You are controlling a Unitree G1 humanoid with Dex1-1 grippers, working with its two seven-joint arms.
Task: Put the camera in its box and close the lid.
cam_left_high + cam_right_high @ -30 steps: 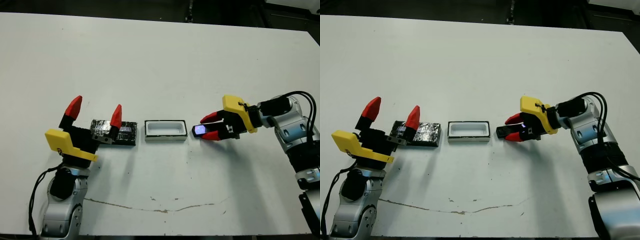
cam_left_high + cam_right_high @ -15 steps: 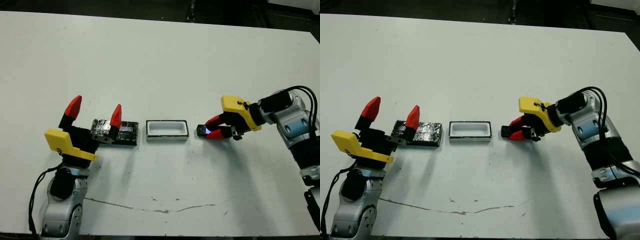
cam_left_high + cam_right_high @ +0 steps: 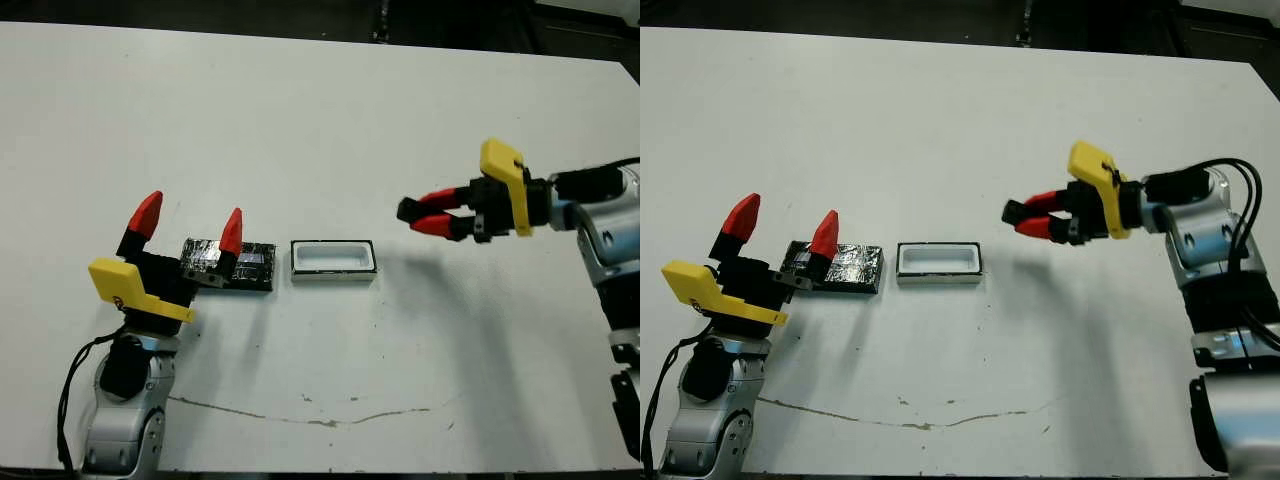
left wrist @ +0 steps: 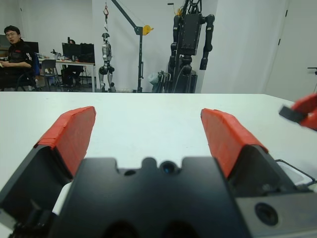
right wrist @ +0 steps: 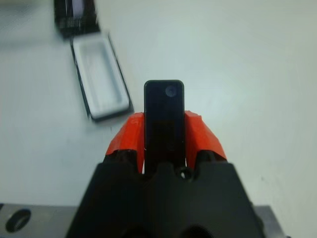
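1. Left gripper [image 3: 188, 230]: fingers spread wide, holding nothing, parked at table's 8 o'clock edge.
2. Lid [image 3: 229, 265]: flat on table, just at 3 o'clock of left gripper, long axis running 9–3.
3. Box [image 3: 333, 259]: open, white inside, nothing in it; just beside lid at its 3 o'clock, long axis 9–3.
4. Camera [image 3: 407, 210]: off the table, pinched in right gripper [image 3: 426, 213], jaws clamped on its sides, free end pointing 9 o'clock.

Key relation: box lies approx 8 o'clock of camera tip, below it; right arm carries it, axes roughly parallel. Judged next: shift toward 8, lower in.
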